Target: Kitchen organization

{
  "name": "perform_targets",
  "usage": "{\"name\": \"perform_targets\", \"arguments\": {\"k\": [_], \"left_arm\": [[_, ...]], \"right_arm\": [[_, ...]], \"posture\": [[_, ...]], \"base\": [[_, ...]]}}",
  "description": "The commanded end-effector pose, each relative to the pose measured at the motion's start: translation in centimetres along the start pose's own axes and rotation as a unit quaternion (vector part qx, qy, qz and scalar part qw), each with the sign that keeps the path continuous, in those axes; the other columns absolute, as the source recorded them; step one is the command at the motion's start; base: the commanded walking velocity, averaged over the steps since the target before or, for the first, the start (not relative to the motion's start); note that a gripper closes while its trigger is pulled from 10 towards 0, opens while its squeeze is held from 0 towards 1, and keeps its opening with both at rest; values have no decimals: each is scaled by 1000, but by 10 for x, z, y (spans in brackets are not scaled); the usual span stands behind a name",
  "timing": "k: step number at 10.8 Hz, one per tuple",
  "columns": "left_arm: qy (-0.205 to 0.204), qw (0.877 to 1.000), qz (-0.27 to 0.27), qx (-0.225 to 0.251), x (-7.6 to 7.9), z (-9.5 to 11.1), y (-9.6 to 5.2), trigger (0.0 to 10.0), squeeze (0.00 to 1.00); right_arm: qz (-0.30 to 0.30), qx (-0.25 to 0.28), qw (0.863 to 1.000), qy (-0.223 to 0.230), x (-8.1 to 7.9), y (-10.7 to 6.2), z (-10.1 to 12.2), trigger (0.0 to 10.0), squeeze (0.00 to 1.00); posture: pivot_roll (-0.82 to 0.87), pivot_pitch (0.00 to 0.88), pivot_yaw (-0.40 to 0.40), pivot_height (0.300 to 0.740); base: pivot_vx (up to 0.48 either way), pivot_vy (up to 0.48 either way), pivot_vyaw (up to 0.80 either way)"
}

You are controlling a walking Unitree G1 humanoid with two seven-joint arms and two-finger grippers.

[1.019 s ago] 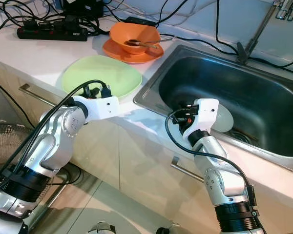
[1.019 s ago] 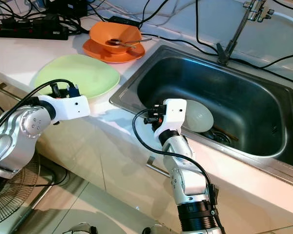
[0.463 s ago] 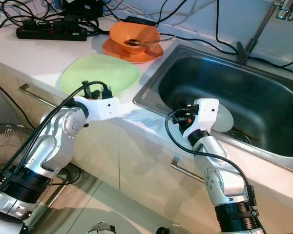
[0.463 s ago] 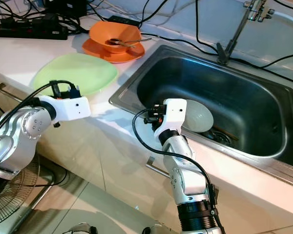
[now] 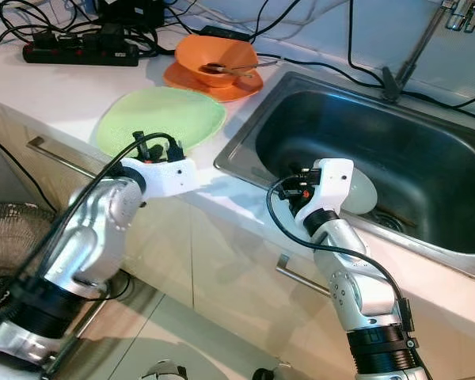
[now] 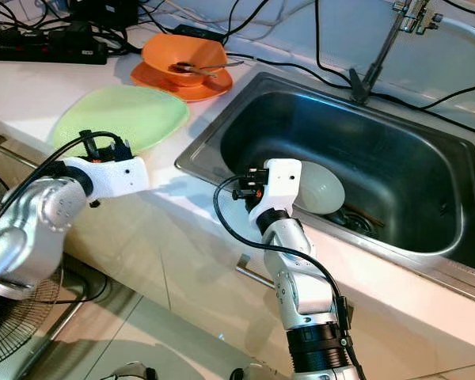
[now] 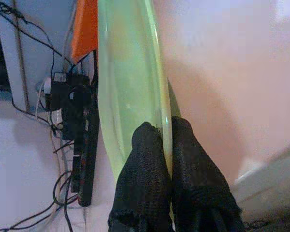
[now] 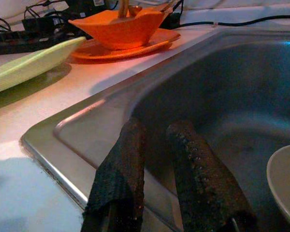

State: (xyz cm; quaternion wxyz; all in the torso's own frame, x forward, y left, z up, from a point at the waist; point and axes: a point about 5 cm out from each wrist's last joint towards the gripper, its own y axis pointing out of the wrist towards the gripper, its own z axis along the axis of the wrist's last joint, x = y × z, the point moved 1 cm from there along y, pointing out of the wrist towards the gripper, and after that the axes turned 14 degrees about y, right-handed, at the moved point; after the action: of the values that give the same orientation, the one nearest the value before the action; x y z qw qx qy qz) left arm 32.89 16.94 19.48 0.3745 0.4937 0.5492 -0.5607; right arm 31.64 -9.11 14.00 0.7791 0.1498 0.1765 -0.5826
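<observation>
– What is the left gripper [image 7: 165,145] doing?

– Its two black fingers [image 7: 144,164] are clamped on the near rim of the green plate [image 5: 162,119], one above and one beneath. The plate lies on the white counter [image 5: 55,83], near its front edge and just left of the sink [image 5: 364,150].

– And the right gripper [image 8: 157,140]?

– It reaches over the sink's front left corner with its fingers a little apart, holding nothing. A pale plate [image 6: 321,188] lies in the basin just beyond that wrist, close to the drain.

– What else is on the counter?

– Behind the green plate, an orange bowl [image 5: 218,59] stands on an orange plate [image 5: 214,83] with a utensil in it. Farther back lies a black power strip [image 5: 79,52] among tangled cables. The tap [image 6: 384,47] rises at the sink's far side.
</observation>
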Motion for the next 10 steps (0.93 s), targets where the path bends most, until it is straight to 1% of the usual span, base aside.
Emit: {"name": "perform_targets", "arguments": {"k": [1, 2, 3, 4, 5, 6, 7, 8, 9, 10], "left_arm": [[0, 1000, 16, 1, -1, 4, -2, 10000, 0], [1, 1000, 24, -1, -2, 4, -3, 10000, 0], [9, 998, 58, -10, -11, 2, -3, 10000, 0], [16, 996, 89, -11, -21, 2, -4, 10000, 0], [27, 989, 144, -16, -40, 2, -7, 10000, 0], [32, 983, 182, -11, -51, 4, -10, 10000, 0], [26, 977, 211, 15, -65, 14, -21, 10000, 0], [23, 973, 226, 34, -70, 18, -15, 10000, 0], [20, 970, 234, 58, -69, 25, -12, 10000, 0], [21, 969, 229, 88, -66, 37, -11, 10000, 0]], "right_arm": [[-8, 0, 1000, -6, 4, 1, 1, 10000, 0], [-9, 1, 1000, -6, 5, 2, 1, 10000, 0], [-9, 2, 1000, -7, 5, 1, 2, 10000, 0], [-10, 2, 1000, -7, 5, 2, 2, 10000, 0], [-10, 2, 1000, -7, 5, 2, 2, 10000, 0], [-9, 2, 1000, -7, 5, 2, 2, 10000, 0], [-9, 3, 1000, -7, 5, 2, 2, 10000, 0], [-8, 4, 1000, -8, 5, 3, 3, 10000, 0], [-7, 7, 1000, -8, 4, 3, 5, 10000, 0], [-4, 12, 1000, -7, 3, 5, 9, 10000, 996]], "posture": [[87, 74, -103, 719], [87, 74, -103, 719], [87, 74, -103, 719], [87, 73, -104, 719], [88, 71, -103, 719], [88, 72, -103, 719], [87, 72, -104, 719], [87, 72, -104, 719], [85, 70, -104, 719], [85, 70, -104, 719]], "base": [[0, 0, 0], [0, 0, 0], [0, 0, 0], [0, 0, 0], [0, 0, 0], [0, 0, 0], [0, 0, 0], [0, 0, 0], [0, 0, 0], [0, 0, 0]]}}
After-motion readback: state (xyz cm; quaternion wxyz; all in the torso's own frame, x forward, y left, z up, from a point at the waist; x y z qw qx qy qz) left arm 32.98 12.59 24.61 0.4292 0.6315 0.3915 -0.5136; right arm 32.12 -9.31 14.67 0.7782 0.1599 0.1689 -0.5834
